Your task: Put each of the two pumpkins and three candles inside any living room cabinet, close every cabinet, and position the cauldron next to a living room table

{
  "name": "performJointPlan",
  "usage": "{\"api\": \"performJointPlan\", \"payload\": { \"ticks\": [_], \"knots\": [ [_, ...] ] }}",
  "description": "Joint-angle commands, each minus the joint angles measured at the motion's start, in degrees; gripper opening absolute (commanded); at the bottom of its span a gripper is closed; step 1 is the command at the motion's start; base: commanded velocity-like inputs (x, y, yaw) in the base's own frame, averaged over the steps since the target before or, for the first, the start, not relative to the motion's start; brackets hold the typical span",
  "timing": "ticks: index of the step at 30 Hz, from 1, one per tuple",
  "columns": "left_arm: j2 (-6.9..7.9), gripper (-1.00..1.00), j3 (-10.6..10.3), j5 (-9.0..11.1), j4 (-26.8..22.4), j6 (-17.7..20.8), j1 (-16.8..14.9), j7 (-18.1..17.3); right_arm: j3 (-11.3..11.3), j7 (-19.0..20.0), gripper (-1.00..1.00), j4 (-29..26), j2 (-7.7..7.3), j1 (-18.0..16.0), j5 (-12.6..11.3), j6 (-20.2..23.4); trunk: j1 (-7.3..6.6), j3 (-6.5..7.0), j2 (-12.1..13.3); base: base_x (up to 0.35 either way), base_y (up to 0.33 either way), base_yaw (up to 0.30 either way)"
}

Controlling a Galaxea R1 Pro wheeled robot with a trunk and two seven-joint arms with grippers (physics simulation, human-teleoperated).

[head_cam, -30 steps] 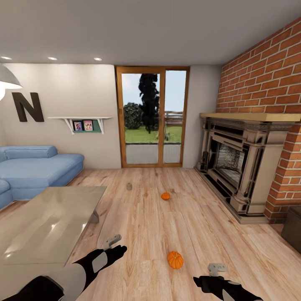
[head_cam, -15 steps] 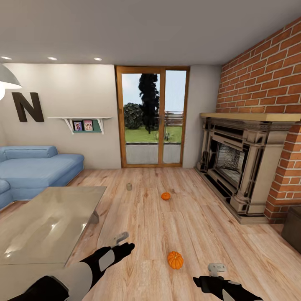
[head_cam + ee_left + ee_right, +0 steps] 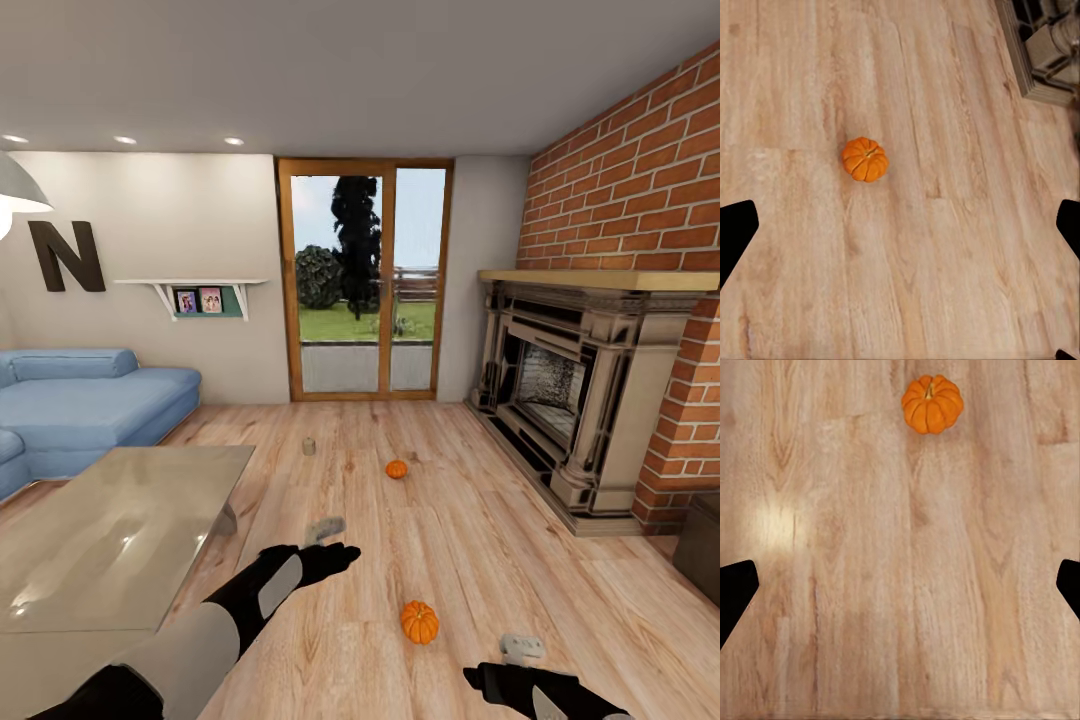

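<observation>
Orange pumpkin (image 3: 865,159) on floor, untouched | left gripper (image 3: 900,225) wide open, empty | right gripper (image 3: 900,585) wide open, empty

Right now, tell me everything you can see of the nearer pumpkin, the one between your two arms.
The nearer pumpkin is small, round and bright orange, with ribbed segments and a short stem on top, sitting upright. It rests alone on the light wooden floor, nothing else touching it. The left gripper hangs above the floor beyond and to the left of it, and the right gripper hangs to its right, both clear of it. It looks whole and unmarked.
</observation>
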Motion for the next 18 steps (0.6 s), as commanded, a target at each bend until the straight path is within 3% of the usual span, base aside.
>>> {"api": "performJointPlan", "payload": {
  "ticks": [1,8,12,14,18],
  "knots": [
    [-0.24,1.00,-0.1,0.0,-0.4,0.4,0.0,0.0,0.5,0.1,1.00,-0.1,-0.06,-0.1,-1.0,1.0,0.00,-0.07,0.0,0.000,0.000,0.000],
    [-2.13,1.00,-0.1,0.0,-2.8,5.3,-0.2,0.9,0.4,0.1,1.00,-0.1,-0.10,-0.9,-3.1,9.9,0.00,-0.07,0.0,0.000,0.000,0.000],
    [-2.41,1.00,-0.1,0.1,-5.7,6.0,-0.3,1.1,0.4,0.1,1.00,-0.1,-0.06,-2.1,-3.5,12.3,0.00,-0.07,0.0,0.000,0.000,0.000],
    [-2.48,1.00,-0.1,0.1,-7.4,6.2,-0.3,1.1,0.4,0.2,1.00,-0.1,-0.04,-2.7,-4.5,13.2,0.00,-0.07,0.0,0.000,0.000,0.000],
    [-2.53,1.00,-0.1,0.0,-9.4,6.4,-0.4,1.3,0.4,0.8,1.00,-0.1,-0.04,-3.4,-8.8,14.9,0.00,-0.07,0.0,0.000,0.000,0.000]
  ]
}}
